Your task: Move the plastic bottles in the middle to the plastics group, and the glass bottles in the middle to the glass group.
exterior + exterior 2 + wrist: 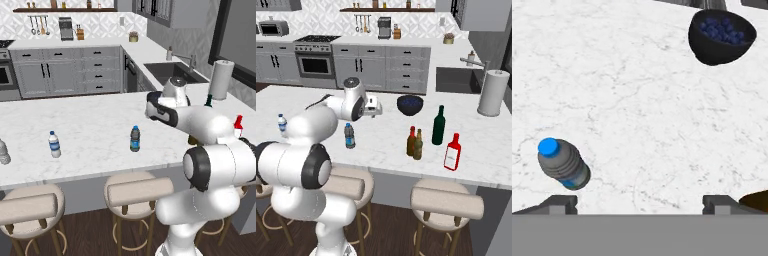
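We are at the approach: our gripper (pixel 640 202) hovers released, holding nothing, over the surface (pixel 637 100). The blue bottle (pixel 563 163) stands near the front edge, off to one side of the jaws. Next we judge we must centre over it and descend.

The arm (pixel 210 145) hides the brown bottles; a greyish water bottle (pixel 3 152) is cut by the left edge

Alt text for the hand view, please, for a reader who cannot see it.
Looking down on a white marble counter, the open gripper hovers with nothing between its fingertips. A small dark bottle with a blue cap stands at lower left, and a dark bowl of blueberries sits at upper right.
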### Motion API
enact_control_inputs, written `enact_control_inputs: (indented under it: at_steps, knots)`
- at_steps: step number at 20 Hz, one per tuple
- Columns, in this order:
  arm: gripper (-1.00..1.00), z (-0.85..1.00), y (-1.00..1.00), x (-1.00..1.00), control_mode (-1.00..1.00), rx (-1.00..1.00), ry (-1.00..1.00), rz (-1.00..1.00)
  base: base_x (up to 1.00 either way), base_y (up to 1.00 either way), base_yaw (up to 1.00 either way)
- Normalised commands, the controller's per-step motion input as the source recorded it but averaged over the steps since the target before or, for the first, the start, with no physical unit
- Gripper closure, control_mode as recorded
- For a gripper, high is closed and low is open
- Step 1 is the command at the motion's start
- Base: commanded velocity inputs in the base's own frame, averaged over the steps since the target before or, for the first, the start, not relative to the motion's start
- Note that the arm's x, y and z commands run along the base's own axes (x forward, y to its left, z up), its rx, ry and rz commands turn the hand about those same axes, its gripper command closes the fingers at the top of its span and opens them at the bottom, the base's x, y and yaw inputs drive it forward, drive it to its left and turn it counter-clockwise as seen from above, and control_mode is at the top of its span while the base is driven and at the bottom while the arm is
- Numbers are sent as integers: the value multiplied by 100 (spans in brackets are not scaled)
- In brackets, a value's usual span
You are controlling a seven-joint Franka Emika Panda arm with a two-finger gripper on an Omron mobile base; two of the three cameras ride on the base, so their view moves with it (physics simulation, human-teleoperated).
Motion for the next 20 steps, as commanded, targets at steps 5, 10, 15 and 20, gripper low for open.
enact_control_inputs:
  at_steps: [5, 10, 15, 20]
  knots:
    - [-100, -5, 77, 6, -100, 0, 5, 0, 0, 0, 0]
    - [-100, -31, 54, 15, -100, 8, 6, 1, 0, 0, 0]
    - [-100, -37, 36, 15, -100, 6, 10, 0, 0, 0, 0]
    - [-100, -35, 18, 11, -100, 0, 2, 0, 0, 0, 0]
